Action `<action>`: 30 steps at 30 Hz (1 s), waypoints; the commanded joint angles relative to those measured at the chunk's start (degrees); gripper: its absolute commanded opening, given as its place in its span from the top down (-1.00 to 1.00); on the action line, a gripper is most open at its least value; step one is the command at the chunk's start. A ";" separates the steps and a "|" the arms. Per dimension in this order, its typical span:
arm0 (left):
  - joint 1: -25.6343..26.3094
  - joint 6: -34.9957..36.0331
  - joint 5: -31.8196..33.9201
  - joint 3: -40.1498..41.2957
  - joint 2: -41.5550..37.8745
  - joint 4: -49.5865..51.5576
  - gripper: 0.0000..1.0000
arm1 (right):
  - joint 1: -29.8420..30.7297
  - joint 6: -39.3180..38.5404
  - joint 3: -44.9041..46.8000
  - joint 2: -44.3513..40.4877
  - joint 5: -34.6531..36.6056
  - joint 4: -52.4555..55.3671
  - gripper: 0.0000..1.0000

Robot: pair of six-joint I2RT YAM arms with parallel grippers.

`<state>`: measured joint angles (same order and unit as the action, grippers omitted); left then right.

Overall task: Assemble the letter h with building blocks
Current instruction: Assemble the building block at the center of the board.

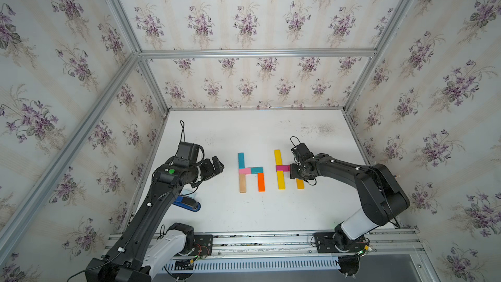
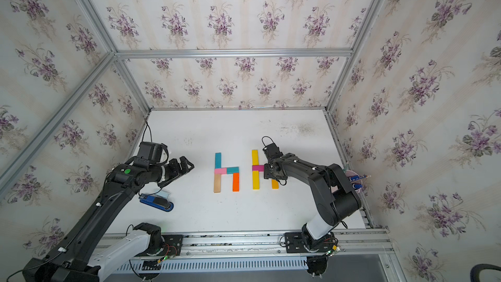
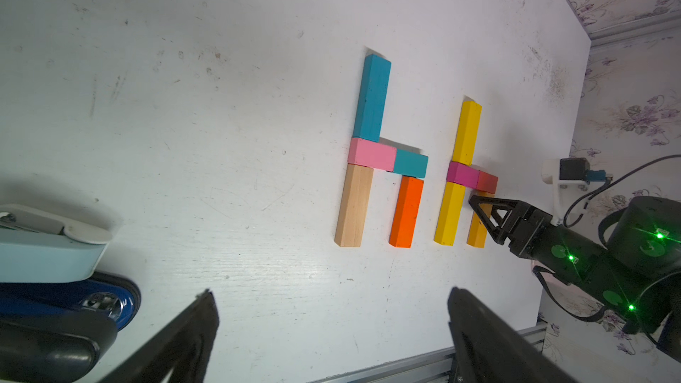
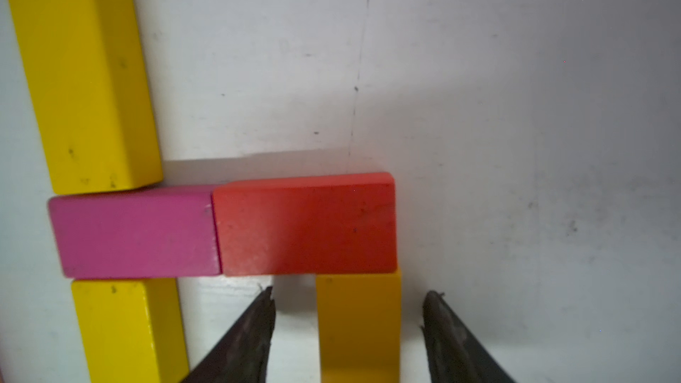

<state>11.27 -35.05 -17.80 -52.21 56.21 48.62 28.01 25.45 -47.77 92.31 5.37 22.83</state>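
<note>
The white, scuffed tabletop (image 1: 244,212) I work on carries two letters side by side around its middle. Leftward, touching: long teal bar (image 1: 241,160), pink bar (image 1: 244,171), short teal bar (image 1: 256,170), tan bar (image 1: 242,183), orange bar (image 1: 261,182). Rightward: far yellow bar (image 1: 277,157), magenta bar (image 1: 282,168), red bar (image 4: 306,226), near yellow bar (image 1: 280,180), amber bar (image 1: 299,183). A blue stapler (image 1: 187,203) lies by the left edge.

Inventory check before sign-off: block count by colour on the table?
teal blocks: 2
yellow blocks: 2
pink block: 1
tan block: 1
orange block: 1
magenta block: 1
red block: 1
amber block: 1
Total: 10
</note>
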 commanded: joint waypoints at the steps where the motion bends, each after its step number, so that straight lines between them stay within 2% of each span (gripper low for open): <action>1: -0.04 0.47 0.33 -0.08 -0.12 -0.46 -0.99 | 0.09 0.08 -0.31 -0.47 0.36 1.12 -0.27; 4: -0.06 0.67 0.27 -0.81 -0.31 -0.54 -0.99 | 0.04 0.53 -1.73 -5.58 2.57 3.19 -0.31; 10: -0.02 1.11 0.45 -6.93 1.94 0.06 -1.00 | 0.05 0.00 -10.97 -18.07 6.88 9.51 -0.44; 14: -0.04 2.38 1.83 -14.08 2.86 1.16 -1.00 | 0.08 -0.82 -15.38 -26.10 6.87 8.39 -0.49; 17: -0.06 3.39 3.04 -19.18 2.86 1.63 -1.00 | 0.03 -1.02 -15.06 -29.86 3.49 4.80 -0.70; 19: -0.02 3.96 3.88 -21.37 2.81 1.82 -1.00 | 0.03 -0.29 -17.11 -25.67 -0.47 6.15 -0.77; 21: -0.02 4.10 4.80 -22.30 2.60 2.16 -1.00 | 0.03 0.76 -20.56 -18.37 -2.77 9.49 -0.75; 30: -0.27 4.32 7.04 -18.09 0.42 4.28 -1.00 | 0.53 3.90 -24.36 3.62 -5.52 4.10 -0.71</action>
<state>11.16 -31.79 -11.90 -71.24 57.06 52.07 28.21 28.49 -70.70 92.58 1.54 28.86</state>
